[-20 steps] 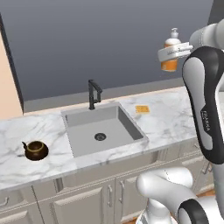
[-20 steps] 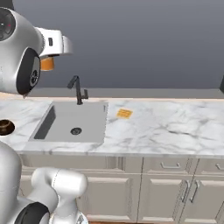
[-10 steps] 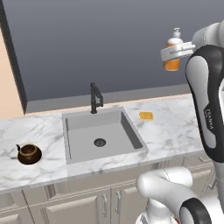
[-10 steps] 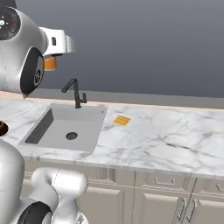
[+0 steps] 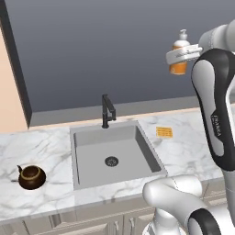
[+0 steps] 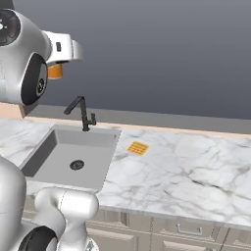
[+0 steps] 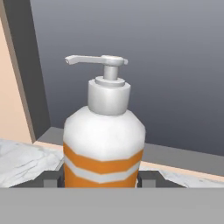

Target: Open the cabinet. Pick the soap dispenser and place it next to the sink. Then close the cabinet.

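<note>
The soap dispenser (image 5: 178,65), an orange bottle with a white band and a white pump top, hangs high in the air in front of the grey wall, above the counter to the right of the sink (image 5: 92,158). My gripper (image 5: 182,54) is shut on it around its middle. In the hand view the soap dispenser (image 7: 104,148) stands upright between the two dark fingertips (image 7: 147,179). From the right base view, the soap dispenser (image 6: 55,72) peeks out behind the hand, above the sink (image 6: 59,149) and its dark faucet (image 6: 82,113). The cabinet is in view below the counter.
A small brown teapot (image 5: 31,177) sits on the white marble counter (image 6: 186,171) left of the sink. An orange pad (image 5: 164,132) lies on the counter just right of the basin. Drawer fronts (image 6: 188,229) run below the counter edge.
The whole picture has shifted in both base views, so the camera has moved. The soap dispenser stays held high in the gripper, unchanged.
</note>
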### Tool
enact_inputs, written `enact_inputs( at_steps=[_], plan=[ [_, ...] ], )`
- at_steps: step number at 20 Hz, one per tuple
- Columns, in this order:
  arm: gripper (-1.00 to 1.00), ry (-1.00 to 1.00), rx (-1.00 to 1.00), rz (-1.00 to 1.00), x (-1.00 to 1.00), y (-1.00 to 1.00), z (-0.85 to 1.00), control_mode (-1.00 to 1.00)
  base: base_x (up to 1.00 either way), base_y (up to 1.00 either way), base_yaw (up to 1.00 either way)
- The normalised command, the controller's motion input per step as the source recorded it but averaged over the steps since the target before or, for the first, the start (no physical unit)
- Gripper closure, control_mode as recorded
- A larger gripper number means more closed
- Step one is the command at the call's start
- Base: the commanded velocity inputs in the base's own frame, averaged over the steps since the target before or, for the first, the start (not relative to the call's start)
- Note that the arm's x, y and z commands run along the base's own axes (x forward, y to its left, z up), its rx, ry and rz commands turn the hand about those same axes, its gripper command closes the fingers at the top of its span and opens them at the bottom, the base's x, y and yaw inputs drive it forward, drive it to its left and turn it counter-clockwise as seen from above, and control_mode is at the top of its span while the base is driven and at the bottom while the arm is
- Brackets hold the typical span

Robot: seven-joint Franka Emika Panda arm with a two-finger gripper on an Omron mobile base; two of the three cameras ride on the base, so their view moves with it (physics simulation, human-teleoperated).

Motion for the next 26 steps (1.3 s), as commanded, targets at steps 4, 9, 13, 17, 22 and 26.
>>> enact_inputs(
  at_steps=[4, 9, 13, 17, 22, 26],
  plan=[
    [1.00, 0.00, 0.00, 0.00, 0.00, 0.00, 0.00, 1.00, 0.00, 0.00, 0.00],
    [1.00, 0.00, 0.00, 0.00, 0.00, 0.00, 0.00, 1.00, 0.00, 0.00, 0.00],
    [1.00, 0.00, 0.00, 0.00, 0.00, 0.00, 0.00, 1.00, 0.00, 0.00, 0.00],
    [1.00, 0.00, 0.00, 0.00, 0.00, 0.00, 0.00, -1.00, 0.00, 0.00, 0.00],
    [1.00, 0.00, 0.00, 0.00, 0.00, 0.00, 0.00, -1.00, 0.00, 0.00, 0.00],
    [1.00, 0.00, 0.00, 0.00, 0.00, 0.00, 0.00, -1.00, 0.00, 0.00, 0.00]
  ],
)
